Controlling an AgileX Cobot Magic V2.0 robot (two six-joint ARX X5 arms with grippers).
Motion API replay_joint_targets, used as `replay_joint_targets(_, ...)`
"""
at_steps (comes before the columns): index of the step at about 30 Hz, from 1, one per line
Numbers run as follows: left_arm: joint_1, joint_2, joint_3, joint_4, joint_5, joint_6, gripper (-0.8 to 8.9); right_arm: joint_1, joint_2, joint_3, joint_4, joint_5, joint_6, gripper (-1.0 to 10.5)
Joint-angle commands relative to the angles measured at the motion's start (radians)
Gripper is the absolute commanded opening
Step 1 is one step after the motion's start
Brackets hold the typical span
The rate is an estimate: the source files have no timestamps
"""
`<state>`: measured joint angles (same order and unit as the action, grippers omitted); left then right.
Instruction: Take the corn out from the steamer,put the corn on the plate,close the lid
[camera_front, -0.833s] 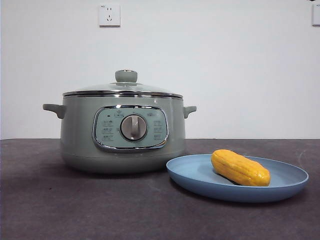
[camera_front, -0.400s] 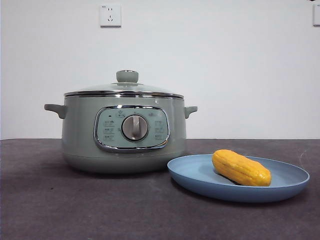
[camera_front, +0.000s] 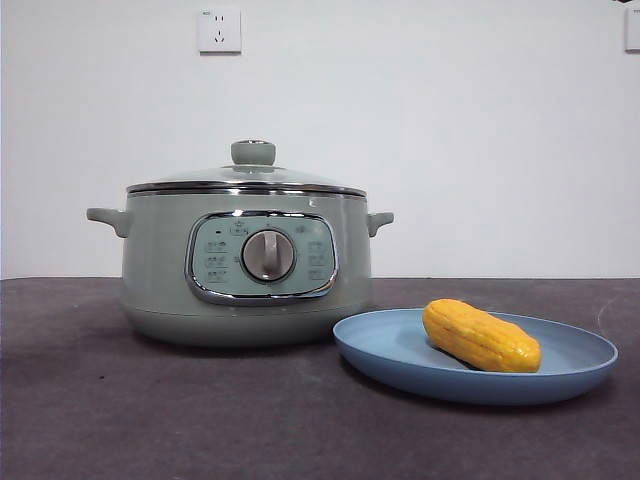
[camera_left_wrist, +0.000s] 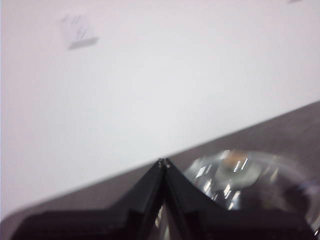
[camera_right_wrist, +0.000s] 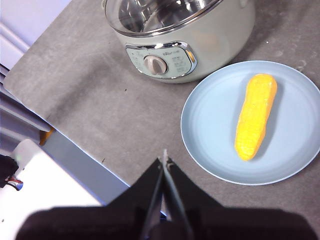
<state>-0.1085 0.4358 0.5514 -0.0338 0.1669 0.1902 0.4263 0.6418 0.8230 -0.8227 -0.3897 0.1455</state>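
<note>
The yellow-orange corn (camera_front: 481, 336) (camera_right_wrist: 256, 116) lies on the light-blue plate (camera_front: 400, 352) (camera_right_wrist: 210, 125), right of the sage-green steamer (camera_front: 160, 270) (camera_right_wrist: 220, 45). The glass lid (camera_front: 252, 173) (camera_left_wrist: 235, 180) with its green knob sits on the steamer. My left gripper (camera_left_wrist: 163, 162) is shut and empty, raised above and in front of the lid, which looks blurred. High over the table's near edge, in front of the plate, my right gripper (camera_right_wrist: 164, 161) is shut and holds nothing. Neither gripper shows in the front view.
The dark grey tabletop (camera_front: 150, 410) carries only the steamer and plate. A white wall with an outlet (camera_front: 219, 30) stands behind. The table's near edge (camera_right_wrist: 75, 145) drops to a blue floor and white equipment (camera_right_wrist: 30, 190).
The front view shifted slightly and came back; steamer, lid, corn and plate have not moved.
</note>
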Motion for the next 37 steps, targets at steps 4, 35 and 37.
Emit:
replay_joint_targets(4, 0.028, -0.170, -0.273, 0.029, -0.113, -0.034, -0.03, 0.001, -0.001, -0.001, 0.002, 0.003, -0.005, 0.0)
replay_joint_targets(35, 0.059, -0.433, -0.548, -0.150, -0.166, -0.145, -0.03, 0.001, -0.001, -0.001, 0.002, 0.003, -0.005, 0.0)
replay_joint_targets(37, 0.059, -0.433, -0.548, -0.149, -0.166, -0.145, -0.03, 0.001, -0.001, -0.001, 0.002, 0.003, -0.005, 0.0)
